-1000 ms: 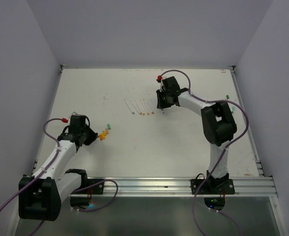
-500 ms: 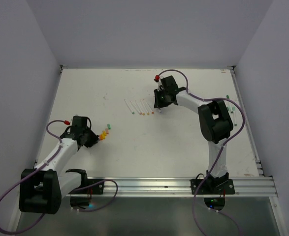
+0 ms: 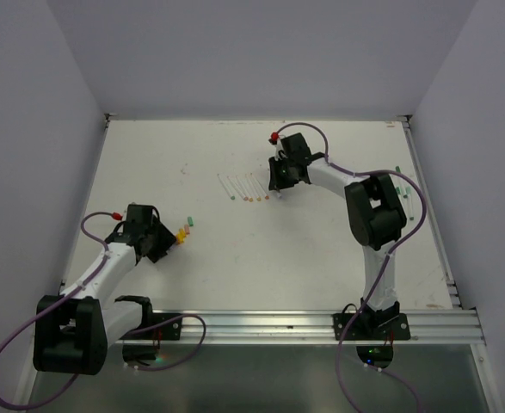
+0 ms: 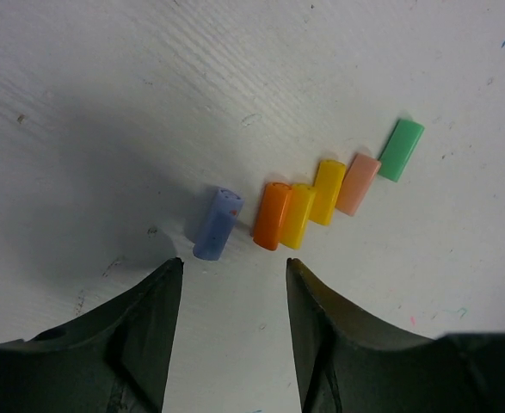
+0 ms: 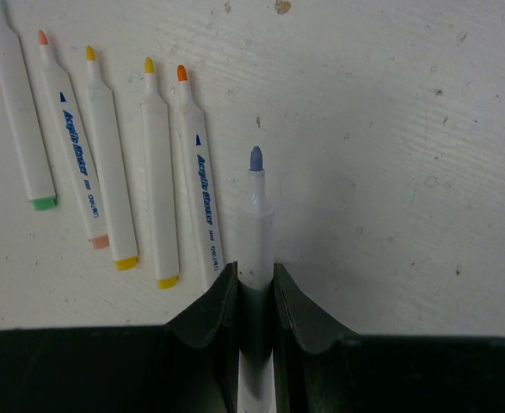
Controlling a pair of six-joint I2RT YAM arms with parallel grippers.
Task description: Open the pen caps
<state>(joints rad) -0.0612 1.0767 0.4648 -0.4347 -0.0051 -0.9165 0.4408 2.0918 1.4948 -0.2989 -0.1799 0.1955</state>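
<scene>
Several pen caps lie in a slanting row on the white table: purple [image 4: 218, 224], orange [image 4: 273, 215], two yellow [image 4: 298, 215], peach [image 4: 357, 184] and green [image 4: 401, 150]. My left gripper [image 4: 233, 263] stands open just short of the purple cap, touching nothing; from above it [image 3: 168, 243] sits by the caps [image 3: 181, 232]. My right gripper [image 5: 254, 268] is shut on an uncapped pen [image 5: 255, 215] with a purple tip. Beside it lie several uncapped pens [image 5: 160, 172], which show as a row [image 3: 245, 189] in the top view, left of the right gripper [image 3: 280, 188].
Two small green items [image 3: 398, 170] lie near the table's right edge [image 3: 424, 198]. White walls enclose the table on three sides. A metal rail [image 3: 278, 325] with the arm bases runs along the near edge.
My left gripper has opened just short of the purple cap, which lies at the near end of the cap row. The right gripper shifted slightly left, still holding its pen.
</scene>
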